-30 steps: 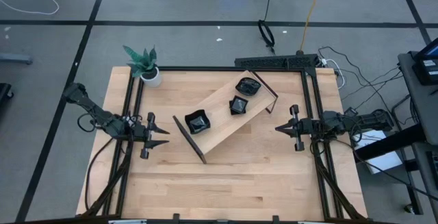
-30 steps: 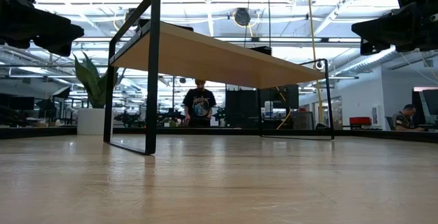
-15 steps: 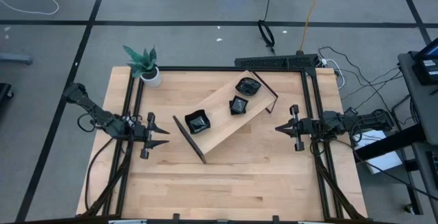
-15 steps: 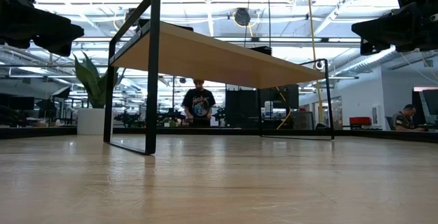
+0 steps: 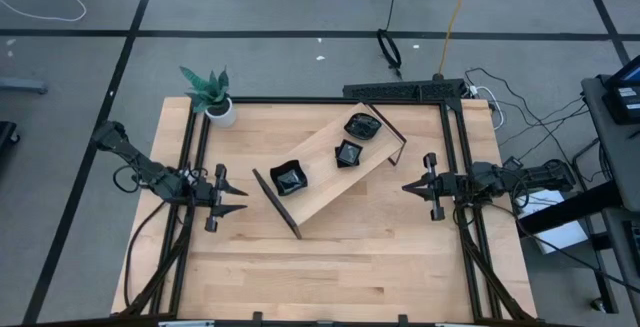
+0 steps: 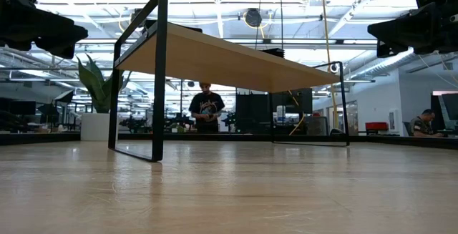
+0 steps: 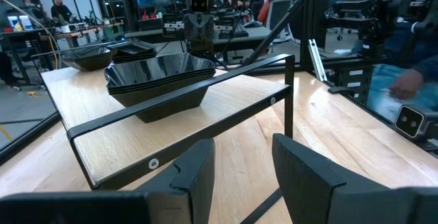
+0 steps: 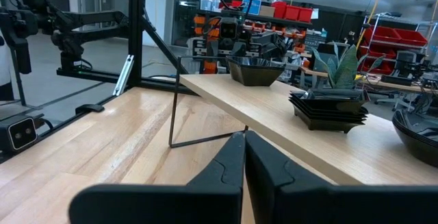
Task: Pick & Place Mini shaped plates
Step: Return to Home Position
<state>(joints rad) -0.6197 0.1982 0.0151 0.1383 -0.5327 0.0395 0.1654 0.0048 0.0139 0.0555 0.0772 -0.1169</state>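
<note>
Lying between left pincer (image 5: 244, 200) and right pincer (image 5: 406, 187), plates (image 5: 289, 178) top the tray (image 5: 322, 183).

Glossy black plates (image 5: 288, 178); three stacks on wooden tray (image 5: 318, 182).

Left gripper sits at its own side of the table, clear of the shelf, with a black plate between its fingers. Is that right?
Not quite. The left gripper does sit at its side of the table, clear of the shelf, but it holds nothing. The left wrist view shows its fingers apart with only bare wood between them. The black plates are stacked on the shelf.
</note>
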